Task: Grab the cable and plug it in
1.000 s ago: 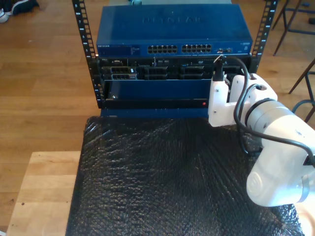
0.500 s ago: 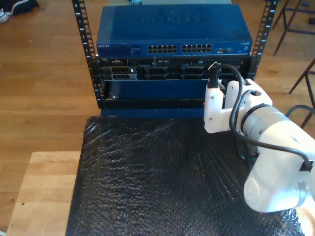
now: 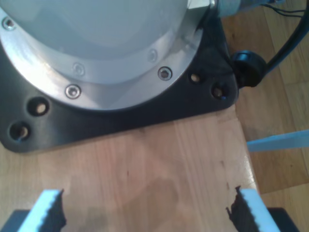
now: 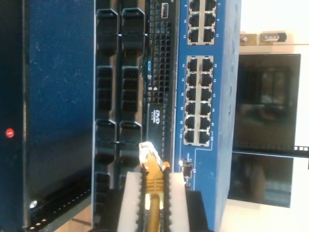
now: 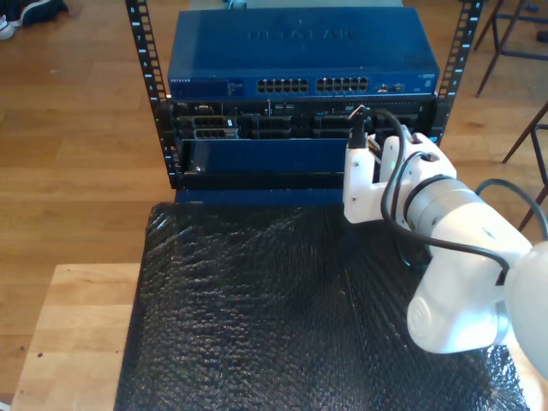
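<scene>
The cable (image 4: 153, 181) is yellow, and its clear plug (image 4: 147, 153) sticks out past the white pads (image 4: 129, 198) of my second gripper (image 4: 153, 193), which is shut on it. The plug tip points at the rack's dark server front, close to the blue switch (image 4: 205, 96) and its rows of ports (image 4: 198, 123). In the exterior view the second arm (image 5: 402, 188) reaches up to the rack at the exterior view's right, below the switch (image 5: 300, 51). My first gripper (image 3: 147, 212) stands open over bare wood, with nothing between its fingers (image 3: 50, 210).
A black bubble-wrap mat (image 5: 282, 308) covers the table in front of the rack (image 5: 257, 128). A light wooden tabletop (image 5: 77, 334) lies at the exterior view's left. An arm's black base plate (image 3: 120, 111) is bolted to wood near my first gripper. A thick black cable (image 5: 385, 163) loops over the second arm.
The second arm has slid toward the exterior view's left along the front of the rack, its wrist now nearer the middle of the server row.
</scene>
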